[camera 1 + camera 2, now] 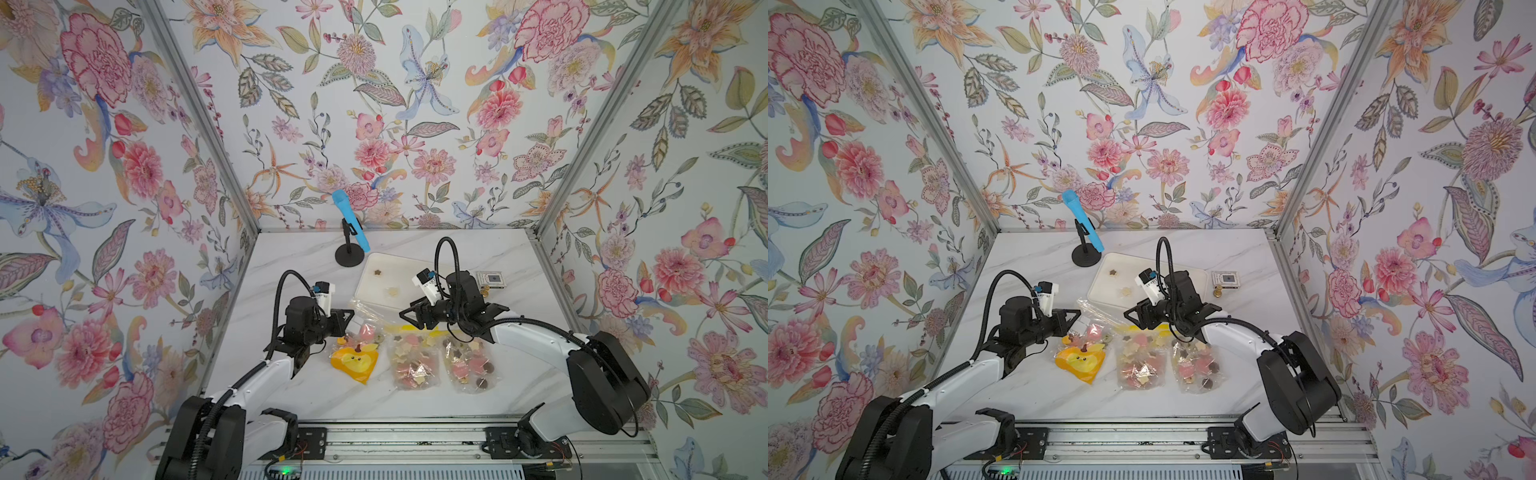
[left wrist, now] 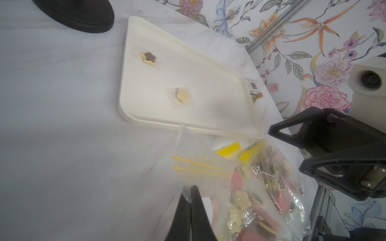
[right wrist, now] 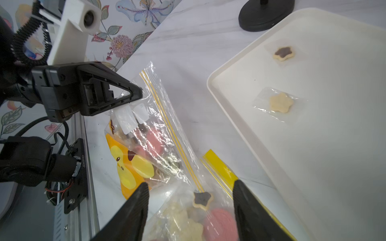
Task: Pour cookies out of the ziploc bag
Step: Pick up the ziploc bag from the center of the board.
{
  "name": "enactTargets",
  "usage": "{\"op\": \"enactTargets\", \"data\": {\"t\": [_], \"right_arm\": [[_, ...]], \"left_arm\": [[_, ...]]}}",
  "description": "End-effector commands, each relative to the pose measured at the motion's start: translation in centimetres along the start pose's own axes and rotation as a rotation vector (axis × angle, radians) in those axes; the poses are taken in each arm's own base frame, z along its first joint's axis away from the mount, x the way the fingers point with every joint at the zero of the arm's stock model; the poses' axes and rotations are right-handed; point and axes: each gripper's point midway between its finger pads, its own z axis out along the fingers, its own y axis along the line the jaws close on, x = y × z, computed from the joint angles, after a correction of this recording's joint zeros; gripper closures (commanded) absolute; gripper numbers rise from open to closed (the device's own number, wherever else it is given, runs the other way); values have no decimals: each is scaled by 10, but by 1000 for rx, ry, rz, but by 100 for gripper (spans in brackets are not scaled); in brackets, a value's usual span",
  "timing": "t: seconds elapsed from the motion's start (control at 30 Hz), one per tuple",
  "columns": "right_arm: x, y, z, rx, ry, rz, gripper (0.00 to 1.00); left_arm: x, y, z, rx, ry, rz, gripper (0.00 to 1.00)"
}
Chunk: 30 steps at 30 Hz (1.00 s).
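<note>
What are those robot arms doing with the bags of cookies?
They are trying to pour cookies out of a zip bag. The left gripper is pinched shut on the bag with the yellow picture, near its zip end. The right gripper is open above the bags' tops, gripping nothing yet. The cookies are inside that bag. Only two wrapped cookies lie on the white tray, and two more full bags lie beside it.
</note>
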Motion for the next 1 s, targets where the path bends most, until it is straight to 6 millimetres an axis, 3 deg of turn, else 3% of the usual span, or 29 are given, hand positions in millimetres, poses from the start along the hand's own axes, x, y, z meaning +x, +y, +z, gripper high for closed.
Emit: {"op": "enactTargets", "data": {"t": [0.0,0.17,0.2,0.4,0.53,0.7,0.73,0.8,0.97], "right_arm": [[-2,11,17,-75,23,-83,39],[9,5,32,-85,64,-101,46],[14,16,38,-117,80,-114,47],[29,30,46,-237,134,-98,55],[36,31,46,-240,155,-90,78],[32,29,42,-196,149,-59,95],[29,31,40,-195,145,-52,98],[25,36,38,-169,142,-45,100],[11,59,32,-35,168,-41,100]], "left_arm": [[-5,-21,0,52,-2,94,100],[-5,-30,-3,77,-19,125,100],[-6,-32,-5,83,-24,132,100],[-6,-35,-7,79,-36,161,100],[-4,-34,-7,76,-33,157,100],[-8,-30,-10,44,-57,152,100],[-10,-30,-11,38,-62,147,97],[-12,-28,-13,17,-65,124,71],[-15,-27,-18,-32,-8,53,40]]}}
